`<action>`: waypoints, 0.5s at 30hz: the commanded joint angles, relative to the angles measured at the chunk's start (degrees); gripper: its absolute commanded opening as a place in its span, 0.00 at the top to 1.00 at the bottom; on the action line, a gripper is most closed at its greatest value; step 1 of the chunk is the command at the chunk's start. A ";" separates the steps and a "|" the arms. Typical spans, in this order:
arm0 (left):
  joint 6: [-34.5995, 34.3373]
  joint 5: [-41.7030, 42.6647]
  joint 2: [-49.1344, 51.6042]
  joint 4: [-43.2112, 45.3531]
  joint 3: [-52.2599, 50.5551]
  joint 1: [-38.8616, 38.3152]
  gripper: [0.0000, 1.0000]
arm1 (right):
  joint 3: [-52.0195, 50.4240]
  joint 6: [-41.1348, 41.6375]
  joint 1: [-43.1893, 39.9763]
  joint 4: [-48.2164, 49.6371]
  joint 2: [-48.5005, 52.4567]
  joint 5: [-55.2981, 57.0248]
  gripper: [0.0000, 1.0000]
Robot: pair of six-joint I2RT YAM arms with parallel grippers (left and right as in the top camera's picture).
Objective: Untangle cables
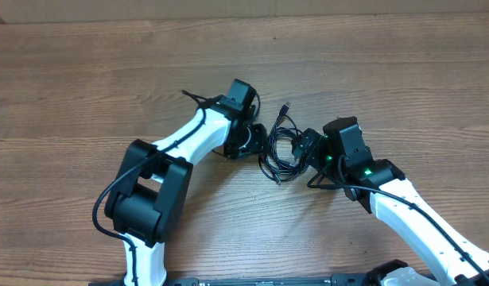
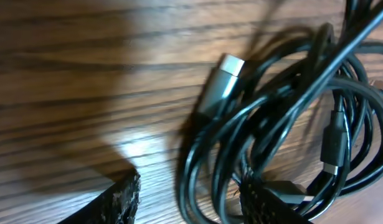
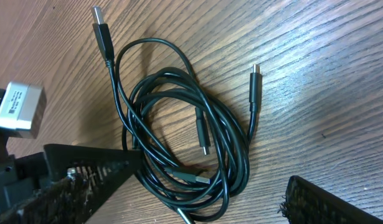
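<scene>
Wood-grain table (image 1: 85, 79) under everything, and both arms are crowded in on 1 small coil. Starting at the left gripper (image 2: 190, 208): its jaws are apart. In its wrist view the strands of the cables (image 2: 272, 137) run right over 1 fingertip (image 2: 261, 205), with some loops sitting in the gap. The right gripper (image 3: 200, 190) is spread wide too and gripping nothing, with the lower edge of the coil lying between its fingers. From above, the bundle sits between the 2 grippers, touching or nearly touching both (hard to call from up there).

My take on doing this step well: don't pinch the whole bunch. The left one looks set to close on several strands at once, which would just drag the knot along. Better to pick 1 free end. The silver-tipped plug (image 2: 223, 78) is just beyond the left fingers. In the right wrist view, the long USB plug (image 3: 103, 34) and the small plug (image 3: 255, 87) both stick out past the loops. Grab the cord right behind a plug, pin the coil lightly with the other gripper, and pull slow and low along the table.
</scene>
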 commanded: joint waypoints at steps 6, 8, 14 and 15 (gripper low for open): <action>-2.51 -7.17 3.72 -0.07 -0.72 -1.75 0.66 | 0.42 0.07 -0.11 0.13 0.07 0.74 0.00; -2.51 -8.79 3.72 -0.07 -0.72 -1.88 0.71 | 0.42 0.07 -0.11 0.15 0.07 0.72 0.00; -2.51 -19.30 3.72 -0.07 -0.72 -5.68 0.66 | 0.42 0.07 -0.11 0.13 0.07 0.72 0.00; -2.51 -20.09 3.72 -0.09 -0.72 -6.25 0.66 | 0.42 0.04 -0.11 0.11 0.07 0.72 0.00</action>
